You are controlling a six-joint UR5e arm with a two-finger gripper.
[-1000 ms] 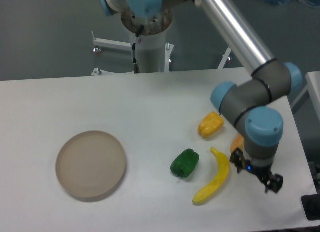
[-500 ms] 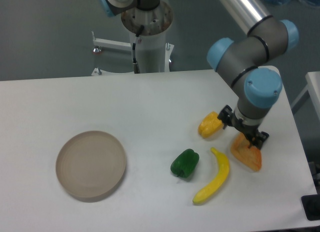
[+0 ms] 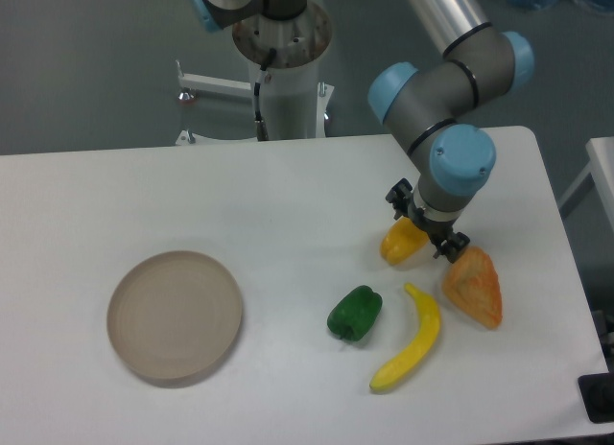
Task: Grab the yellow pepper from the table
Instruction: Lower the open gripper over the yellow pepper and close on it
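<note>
Hanging well above the right half of the table (image 3: 240, 196), the gripper (image 3: 426, 230) sits directly above the upper-right end of the yellow pepper (image 3: 401, 245), its dark fingers (image 3: 451, 247) spread to either side of that end. One finger shows at the upper left near the wrist and the other at the lower right, so the jaws stand apart, and the fingertips are still well above the pepper, not touching it. The pepper lies on the white tabletop, its visible part sticking out to the lower left from under the claw. Its long axis runs diagonally, from lower left up toward the upper right, where it disappears beneath the gripper.

Just to the right of the lower finger lies an orange wedge (image 3: 474, 287), close to the gripper but with a sliver of table showing between. Below the pepper a yellow banana (image 3: 412, 341) curves down toward the lower left, its upper tip near the wedge. A green pepper (image 3: 355, 313) rests left of the banana, a little below the yellow one and apart from it. Well away on the left side of the table sits a round beige plate (image 3: 174, 316)
</note>
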